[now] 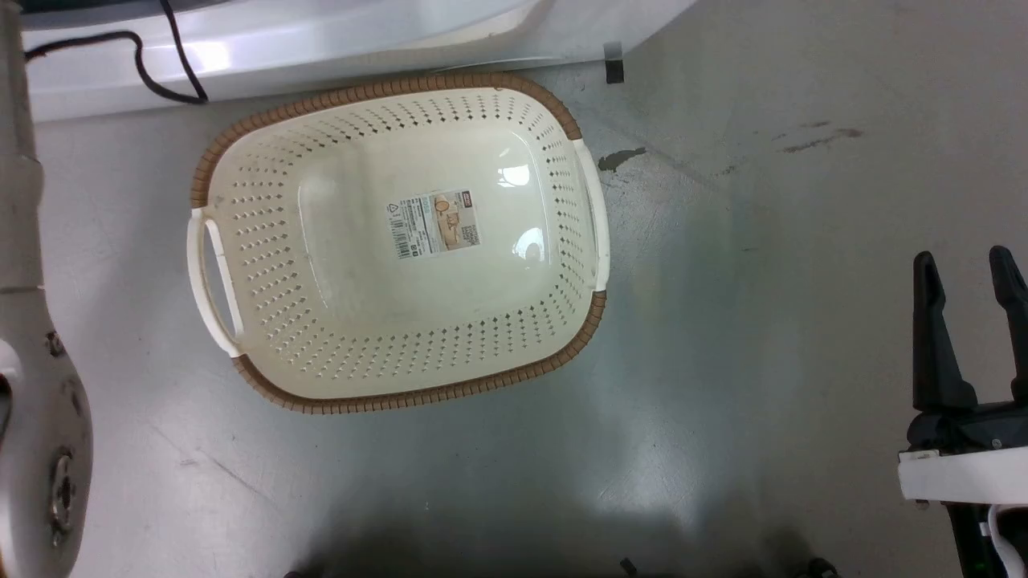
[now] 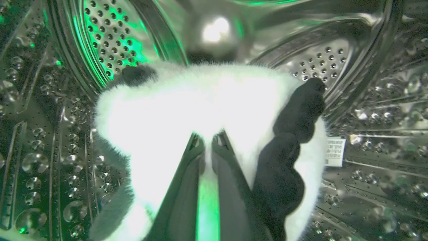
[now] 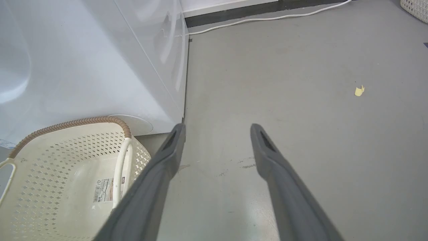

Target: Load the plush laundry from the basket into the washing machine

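- The plush laundry (image 2: 187, 107) is out of the basket (image 1: 265, 265) and inside the steel drum (image 2: 367, 100) of the washing machine (image 1: 321, 48). The basket sits on the floor (image 1: 763, 321) just in front of the washer, with nothing in it but its label sticker (image 1: 434, 225).
- The left hand (image 2: 208, 140) is clamped on the toy's white fur, its two fingers pressed nearly together with a thin fold of plush between them.
- The right hand (image 1: 964, 265) hangs over bare floor, well apart from the basket, with its fingers spread and nothing held.
- Judging by this, loading is almost done: what remains is letting go and backing the arm out.
- Whether the toy rests on the drum wall or hangs from the grip cannot be told. If it hangs, opening the fingers would let it drop and roll, possibly toward the porthole.
- The long fur could cling to the fingers. A quick pull back could then drag the toy out with the hand.
- The toy is bulky. If let go too close to the opening, it could slump over the rim and block the door.
- The small white tag (image 2: 335, 151) sticks out at the toy's side and might catch on a drum ridge, though that would do little harm.
- The left arm reaches deep into the drum, so a crooked withdrawal could knock it against the rim of the opening.
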Available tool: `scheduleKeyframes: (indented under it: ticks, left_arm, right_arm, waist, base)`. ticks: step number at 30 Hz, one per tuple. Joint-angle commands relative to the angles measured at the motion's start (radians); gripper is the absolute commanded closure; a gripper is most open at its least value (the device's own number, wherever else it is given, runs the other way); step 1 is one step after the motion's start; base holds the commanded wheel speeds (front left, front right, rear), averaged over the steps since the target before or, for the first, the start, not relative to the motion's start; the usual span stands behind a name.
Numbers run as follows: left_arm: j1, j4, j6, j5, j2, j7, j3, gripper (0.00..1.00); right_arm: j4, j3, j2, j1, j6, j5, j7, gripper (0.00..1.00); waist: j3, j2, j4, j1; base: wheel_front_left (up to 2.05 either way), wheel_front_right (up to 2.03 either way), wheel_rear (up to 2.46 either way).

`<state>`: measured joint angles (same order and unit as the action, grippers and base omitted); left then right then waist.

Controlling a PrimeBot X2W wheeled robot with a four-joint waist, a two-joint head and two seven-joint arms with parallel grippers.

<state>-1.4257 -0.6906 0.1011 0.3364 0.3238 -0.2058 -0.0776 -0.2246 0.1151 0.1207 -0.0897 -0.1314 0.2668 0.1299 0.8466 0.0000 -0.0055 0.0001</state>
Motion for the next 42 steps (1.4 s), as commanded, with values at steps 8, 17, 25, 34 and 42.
scheduleKeyframes:
  ticks: [8,17,25,34,42]
  left_arm:
    - [-0.058,-0.044,-0.002,0.023,0.008,-0.004,0.012,0.00]
    - [-0.061,-0.098,-0.025,0.038,-0.007,-0.024,0.003,0.00]
    - [0.002,-0.159,-0.068,0.055,-0.058,-0.048,-0.012,0.00]
    - [0.144,-0.160,-0.097,0.044,-0.114,-0.055,-0.020,0.00]
    - [0.334,-0.076,-0.096,0.000,-0.166,-0.056,-0.018,0.00]
  right_arm:
    - [-0.011,0.008,0.003,0.001,0.001,0.009,0.006,0.00]
    - [-0.015,0.009,0.004,-0.006,0.001,0.000,0.004,0.00]
    - [0.004,0.000,0.013,-0.023,0.001,0.001,0.003,0.00]
    - [0.045,-0.015,0.021,-0.042,0.001,0.001,-0.012,0.00]
    - [0.105,-0.034,0.013,-0.050,0.001,-0.004,-0.015,0.00]
  waist:
    - [0.013,0.0000,-0.005,-0.0001]
    - [-0.001,0.0000,0.012,-0.0001]
    - [-0.074,0.0000,0.045,-0.0001]
    - [-0.203,0.0000,0.081,-0.0001]
    - [-0.331,0.0000,0.103,-0.0001]
  base:
    - [0.00,0.00,0.00]
    - [0.00,0.00,0.00]
    - [0.00,0.00,0.00]
    - [0.00,0.00,0.00]
    - [0.00,0.00,0.00]
